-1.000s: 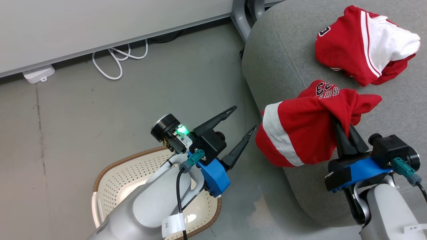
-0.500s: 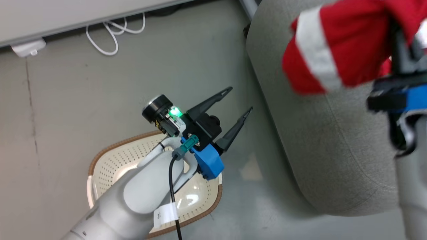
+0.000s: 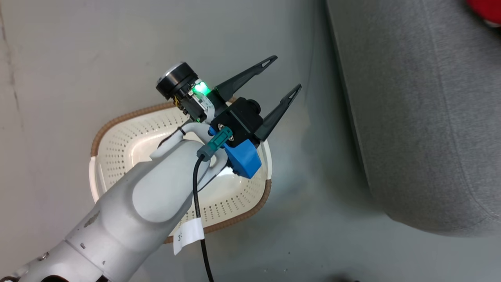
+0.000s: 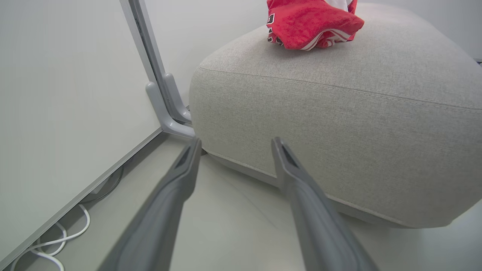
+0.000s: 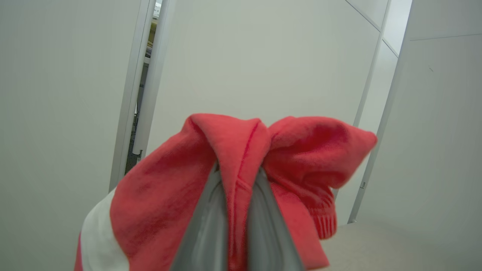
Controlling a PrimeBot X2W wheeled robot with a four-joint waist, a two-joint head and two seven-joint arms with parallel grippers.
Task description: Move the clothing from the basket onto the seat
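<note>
Grey floor (image 3: 78,58); basket (image 3: 129,115) looks emptied beneath my left gripper (image 3: 286,73), fingers spread, holding nothing. One jersey (image 4: 308,22) lies on seat (image 4: 339,113); second jersey (image 5: 169,177) clamped in right gripper (image 5: 237,169), not yet set down.

We find the basket (image 3: 117,137) on the floor (image 3: 58,58), with the seat (image 3: 411,117) to its right across a strip of floor. Our left gripper (image 3: 286,72) hangs over the basket's far right rim, jaws apart, pointing toward the seat. One jersey (image 4: 310,22) lies on top of the seat. The other jersey (image 5: 169,180) drapes over our right gripper (image 5: 238,169), pinched between its jaws.
</note>
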